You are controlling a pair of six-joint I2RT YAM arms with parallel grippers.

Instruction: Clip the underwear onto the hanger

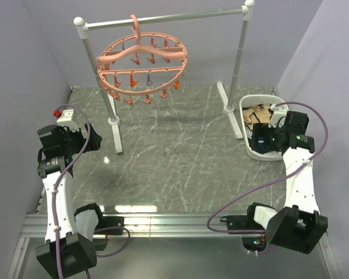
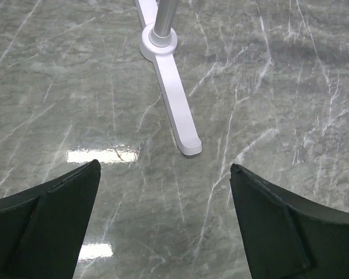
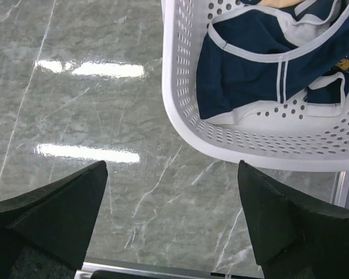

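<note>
The salmon-pink round hanger (image 1: pixel 142 64) with several small clips hangs by its hook from the bar of a silver-and-white rack (image 1: pixel 163 20). The beige underwear (image 1: pixel 256 114) lies in a white perforated basket (image 1: pixel 248 145) at the right; only a sliver of it (image 3: pixel 277 2) shows in the right wrist view. My right gripper (image 1: pixel 262 141) (image 3: pixel 172 165) is open and empty, over the table just at the basket's near rim. My left gripper (image 1: pixel 96 142) (image 2: pixel 166 165) is open and empty at the left, well above the table near the rack's left foot (image 2: pixel 173 104).
Navy briefs with white trim (image 3: pixel 250 64) fill the near part of the basket (image 3: pixel 180 87). The rack's two feet (image 1: pixel 116 136) (image 1: pixel 231 116) stand on the grey marble table (image 1: pixel 174 151). Walls close in left, right and back.
</note>
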